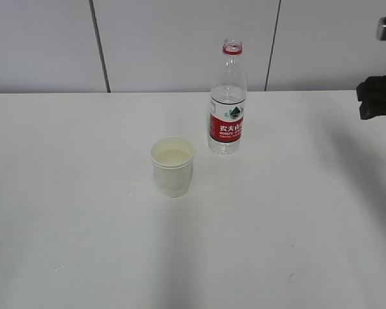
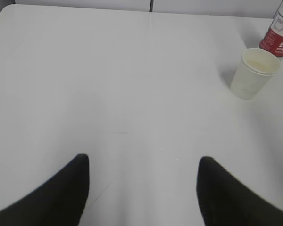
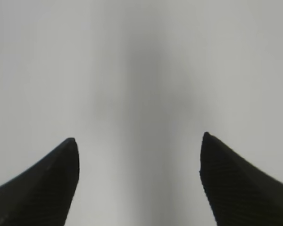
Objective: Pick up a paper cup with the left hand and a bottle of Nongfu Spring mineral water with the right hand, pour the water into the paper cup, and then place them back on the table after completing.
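A white paper cup stands upright on the white table, with liquid showing inside. An uncapped Nongfu Spring bottle with a red label stands upright just behind and right of it. Both show at the far right of the left wrist view: the cup and the bottle. My left gripper is open and empty over bare table, well left of the cup; it is out of the exterior view. My right gripper is open and empty over bare table. A black part of the right arm shows at the right edge.
A grey panelled wall with dark seams runs behind the table's far edge. A few faint scuff marks lie on the tabletop near the front.
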